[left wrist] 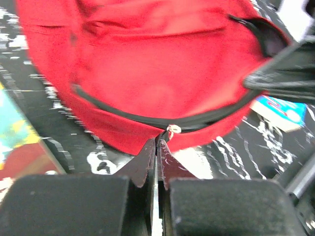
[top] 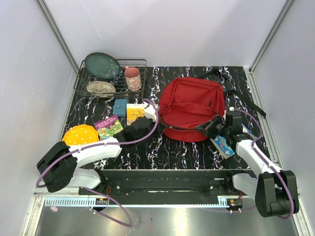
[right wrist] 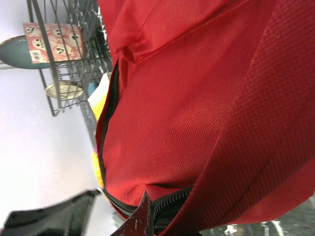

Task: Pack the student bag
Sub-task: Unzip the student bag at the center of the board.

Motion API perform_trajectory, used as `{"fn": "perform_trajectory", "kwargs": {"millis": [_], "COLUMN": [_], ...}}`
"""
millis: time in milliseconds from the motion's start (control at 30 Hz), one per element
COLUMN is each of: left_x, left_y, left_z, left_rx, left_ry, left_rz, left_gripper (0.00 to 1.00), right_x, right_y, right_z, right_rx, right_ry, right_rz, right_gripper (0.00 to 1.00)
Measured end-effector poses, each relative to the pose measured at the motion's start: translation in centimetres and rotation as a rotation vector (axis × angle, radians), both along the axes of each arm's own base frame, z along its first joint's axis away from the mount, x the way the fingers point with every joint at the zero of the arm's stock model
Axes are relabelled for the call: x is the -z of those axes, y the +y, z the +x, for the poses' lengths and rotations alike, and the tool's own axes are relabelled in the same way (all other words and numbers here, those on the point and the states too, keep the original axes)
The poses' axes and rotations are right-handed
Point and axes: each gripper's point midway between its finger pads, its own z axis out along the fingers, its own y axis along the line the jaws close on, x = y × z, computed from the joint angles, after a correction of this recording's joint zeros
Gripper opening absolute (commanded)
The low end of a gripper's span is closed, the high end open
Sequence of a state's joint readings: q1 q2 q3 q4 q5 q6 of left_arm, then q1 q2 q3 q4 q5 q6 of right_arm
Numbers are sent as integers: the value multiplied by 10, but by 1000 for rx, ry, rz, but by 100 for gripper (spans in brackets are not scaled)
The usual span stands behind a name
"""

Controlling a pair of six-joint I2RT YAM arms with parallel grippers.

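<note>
Left gripper clenched at the student bag's near edge; right gripper apparently pinches its rim.

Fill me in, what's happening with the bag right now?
Both arms are on the red backpack, which lies on the table. The left tool is shut, apparently pinching the zipper pull on the side nearest it; the right tool is shut on the fabric at the bag's right edge. Booklets lie outside it on the table.
</note>
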State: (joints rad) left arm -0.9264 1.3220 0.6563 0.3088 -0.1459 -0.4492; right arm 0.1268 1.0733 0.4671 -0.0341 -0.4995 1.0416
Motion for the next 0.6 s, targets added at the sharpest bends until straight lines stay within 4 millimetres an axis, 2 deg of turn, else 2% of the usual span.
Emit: {"fn": "perform_trajectory", "kwargs": {"millis": [133, 200, 233, 333, 367, 467, 600], "left_x": [7, 10, 11, 17, 19, 25, 37], "left_y": [36, 46, 48, 50, 49, 46, 39], "left_z": [28, 35, 37, 36, 35, 33, 29], "left_rx": [-116, -143, -149, -136, -124, -103, -76], "left_ry": [16, 24, 28, 46, 52, 70, 95], "left_rz": [30, 41, 44, 60, 62, 67, 79], "left_gripper": [0, 0, 0, 0, 0, 0, 0], "right_x": [2, 2, 3, 5, 6, 9, 2], "right_y": [-18, -22, -26, -36, -38, -43, -34], "right_z": [0, -2, -3, -7, -8, -10, -16], "right_rx": [-14, -28, -29, -25, -22, -14, -37], "right_ry": [-25, -36, -40, -45, -43, -21, -1], "right_rz": [-103, -145, -169, -220, -231, -239, -169], "right_gripper": [0, 0, 4, 33, 47, 60, 69]}}
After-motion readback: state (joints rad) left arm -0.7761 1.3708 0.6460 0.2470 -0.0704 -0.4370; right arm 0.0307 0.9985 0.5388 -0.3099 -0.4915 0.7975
